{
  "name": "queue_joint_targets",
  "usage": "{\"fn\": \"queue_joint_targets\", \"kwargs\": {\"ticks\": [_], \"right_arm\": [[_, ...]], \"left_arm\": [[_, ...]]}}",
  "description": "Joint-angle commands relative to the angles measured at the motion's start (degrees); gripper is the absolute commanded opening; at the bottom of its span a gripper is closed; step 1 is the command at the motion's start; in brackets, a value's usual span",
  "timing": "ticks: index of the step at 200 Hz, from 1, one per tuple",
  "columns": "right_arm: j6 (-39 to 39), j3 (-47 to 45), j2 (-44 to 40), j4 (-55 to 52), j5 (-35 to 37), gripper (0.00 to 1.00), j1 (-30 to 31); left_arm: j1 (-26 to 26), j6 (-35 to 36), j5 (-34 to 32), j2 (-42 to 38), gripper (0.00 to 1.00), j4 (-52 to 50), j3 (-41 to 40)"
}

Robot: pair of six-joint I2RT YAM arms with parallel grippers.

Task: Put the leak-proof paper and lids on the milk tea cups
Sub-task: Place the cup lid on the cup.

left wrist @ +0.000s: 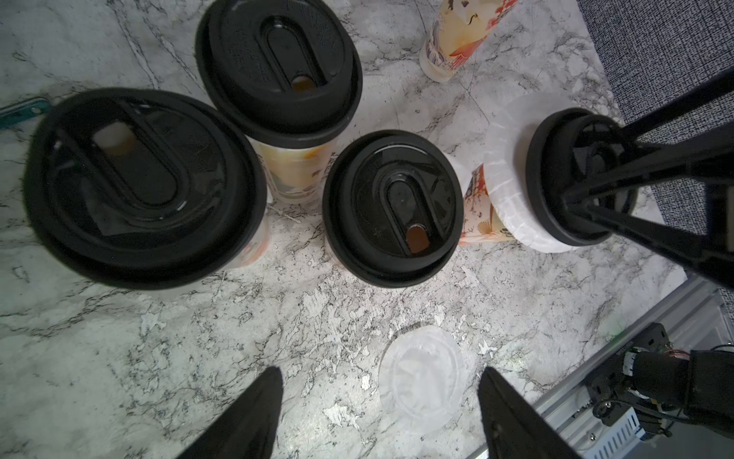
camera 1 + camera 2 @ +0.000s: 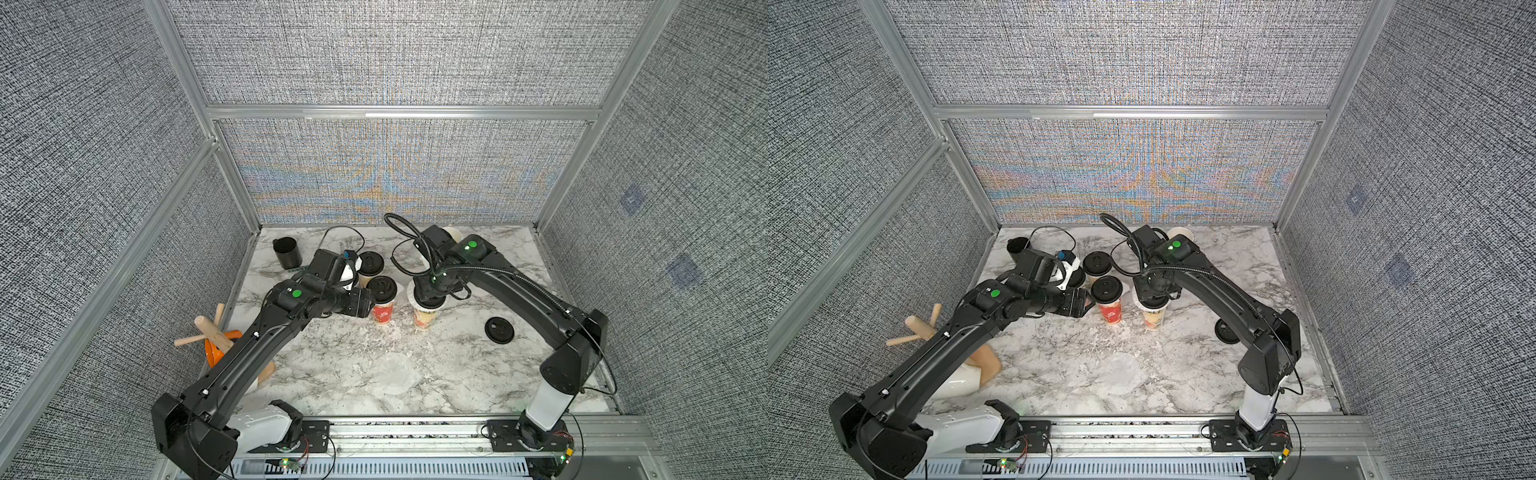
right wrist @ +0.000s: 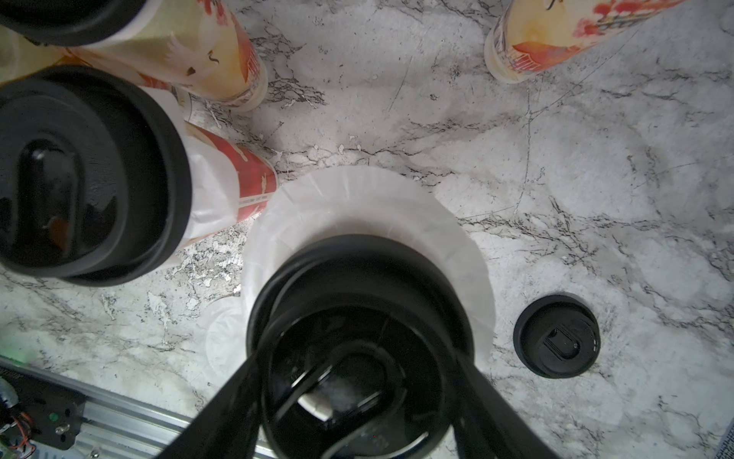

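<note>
right end effector (image 3: 359,381) is pinching a black lid (image 3: 357,274) to press leak-proof paper (image 3: 357,198) onto a milk tea cup (image 2: 426,319); left end effector (image 1: 380,373) is hanging spread.

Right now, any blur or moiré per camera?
In both top views, rainbow moiré bands the back wall; in the left wrist view, the nearest lidded cup is soft; in the right wrist view, the black lid close to the lens is blurred, the loose lid crisp.
</note>
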Motion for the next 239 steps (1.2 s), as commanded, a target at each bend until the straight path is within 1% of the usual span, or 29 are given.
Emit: {"fn": "queue_joint_targets", "kwargs": {"ticks": [1,72,217,239], "right_arm": [[-0.44,-0.17,0.46,1.65,0.48,0.70,-0.05],[-0.36,-1.48,0.85,2.29,0.52,0.73,-0.37],[0.34,-2.10,-1.14,2.55,0.58,0.88,-0.44],[0.34,-2.10,-0.76,2.88,0.49,0.88,-0.50]], "left_arm": [[-0.03,0.42,-0.34,-0.47,0.79,-0.21,-0.29],[0.02,0.58,-0.50,-0.57,0.79,-0.40,-0.22],[0.02,0.68,-0.42,-0.92,0.79,-1.09,0.13],[0.02,0.76,-0.48,-0.94,0.79,-1.33,0.12]]}}
